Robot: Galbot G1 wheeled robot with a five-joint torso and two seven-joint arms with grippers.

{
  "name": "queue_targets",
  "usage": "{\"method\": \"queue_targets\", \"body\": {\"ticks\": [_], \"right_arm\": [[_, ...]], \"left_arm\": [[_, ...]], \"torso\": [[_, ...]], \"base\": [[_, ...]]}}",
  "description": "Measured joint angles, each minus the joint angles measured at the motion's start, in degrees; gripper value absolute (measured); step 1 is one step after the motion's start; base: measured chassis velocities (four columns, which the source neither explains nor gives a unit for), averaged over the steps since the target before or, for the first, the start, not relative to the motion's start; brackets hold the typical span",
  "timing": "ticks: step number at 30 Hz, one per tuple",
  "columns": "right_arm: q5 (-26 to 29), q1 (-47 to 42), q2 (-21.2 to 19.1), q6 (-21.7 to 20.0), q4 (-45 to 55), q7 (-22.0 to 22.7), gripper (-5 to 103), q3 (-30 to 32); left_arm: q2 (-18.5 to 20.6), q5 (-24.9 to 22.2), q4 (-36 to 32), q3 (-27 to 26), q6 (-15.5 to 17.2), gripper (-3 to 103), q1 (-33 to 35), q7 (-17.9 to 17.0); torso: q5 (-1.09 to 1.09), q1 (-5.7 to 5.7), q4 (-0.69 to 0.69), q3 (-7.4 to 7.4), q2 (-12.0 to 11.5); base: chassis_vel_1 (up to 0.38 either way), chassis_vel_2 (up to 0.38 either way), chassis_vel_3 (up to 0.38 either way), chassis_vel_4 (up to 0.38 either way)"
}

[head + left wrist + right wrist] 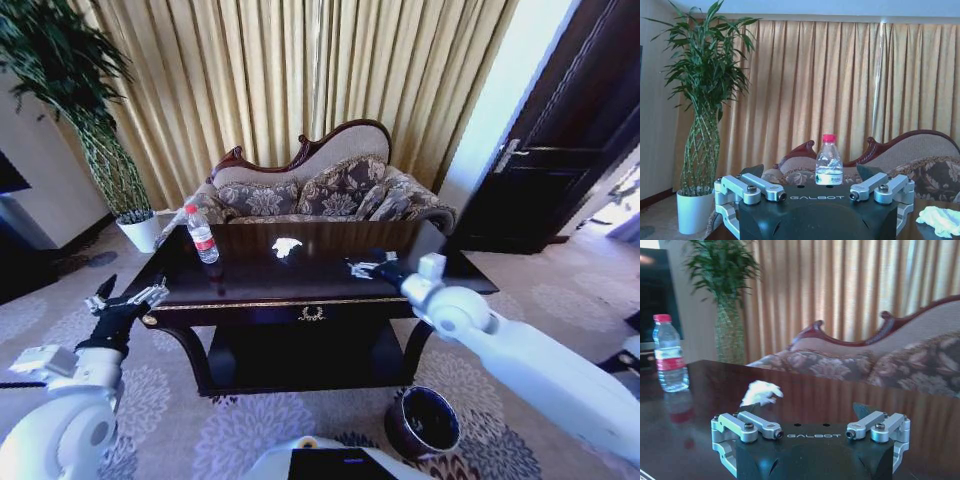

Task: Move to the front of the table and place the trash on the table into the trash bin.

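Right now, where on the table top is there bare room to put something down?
The table is bare along its front edge, between the left gripper at the left corner and the right gripper on the right. There is also a bare patch between the bottle and the paper scrap. The right side is bare too.

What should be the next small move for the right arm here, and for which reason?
Probably move the right gripper forward and to the left toward the crumpled paper. The gripper is open and low over the table, and the paper lies ahead of it, apart from it, not yet grasped. The bottle stands farther away, nearer the left gripper, which waits at the table's left end.
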Motion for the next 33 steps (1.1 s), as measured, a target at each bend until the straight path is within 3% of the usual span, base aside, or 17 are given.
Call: {"method": "queue_targets", "body": {"ticks": [6, 11, 20, 33], "right_arm": [[1.2, 11.6, 3.9, -0.3, -2.8, 0.0, 100, -12.2], [1.3, 16.7, 6.6, -0.7, -5.1, -0.1, 100, -18.6], [2.5, 22.8, 11.9, -1.7, -10.6, 0.2, 100, -22.4], [3.3, 29.1, 23.5, -5.6, -20.6, 5.0, 100, -26.1]], "left_arm": [[-1.1, 0.0, -0.5, -1.4, 0.0, 100, 0.7, -0.2], [-2.1, 0.7, -1.2, -1.6, 0.0, 100, 1.4, -0.3], [-2.6, 1.3, -2.0, -1.4, 0.2, 100, 1.6, -0.3], [-4.0, 2.7, -2.0, -0.9, 0.2, 100, 2.1, -0.4]], "torso": [[-0.02, 0.0, 0.0, 0.0, 0.0], [0.0, 0.0, 0.0, 0.0, 0.0], [-0.01, 0.0, 0.0, 0.0, 0.0], [-0.01, 0.0, 0.0, 0.0, 0.0]], "base": [[0.0, 0.0, 0.0, 0.0], [0.0, 0.0, 0.0, 0.0], [0.0, 0.0, 0.0, 0.0], [0.0, 0.0, 0.0, 0.0]]}}
